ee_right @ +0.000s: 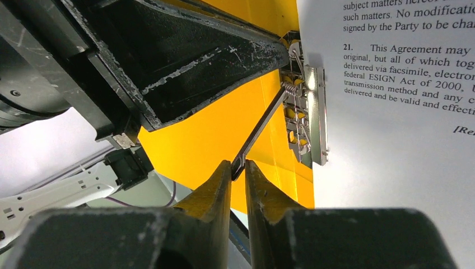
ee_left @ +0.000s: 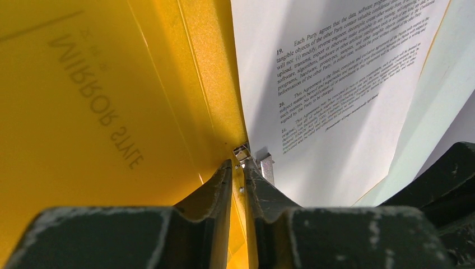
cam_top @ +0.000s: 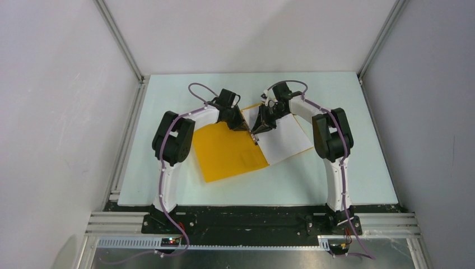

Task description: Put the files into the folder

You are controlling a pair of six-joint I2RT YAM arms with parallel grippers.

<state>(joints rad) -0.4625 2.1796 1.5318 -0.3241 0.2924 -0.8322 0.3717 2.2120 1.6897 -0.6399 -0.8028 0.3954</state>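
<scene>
The orange-yellow folder [cam_top: 224,151] lies open on the table, its left flap bare. The white printed files [cam_top: 288,140] rest on its right half. Both grippers meet at the fold. My left gripper [ee_left: 239,168] is shut at the folder's spine, beside the files [ee_left: 336,84]. A metal spring clip [ee_right: 307,112] sits at the spine against the files [ee_right: 403,145]. Its thin lever [ee_right: 260,131] sticks out, and my right gripper [ee_right: 239,165] is shut on the lever's end. The left gripper's black body [ee_right: 196,61] is close above.
The pale table board [cam_top: 347,185] is walled by grey panels left and right, with a metal frame along the near edge [cam_top: 252,224]. The two arms lean inward over the folder [ee_right: 207,140], close to each other.
</scene>
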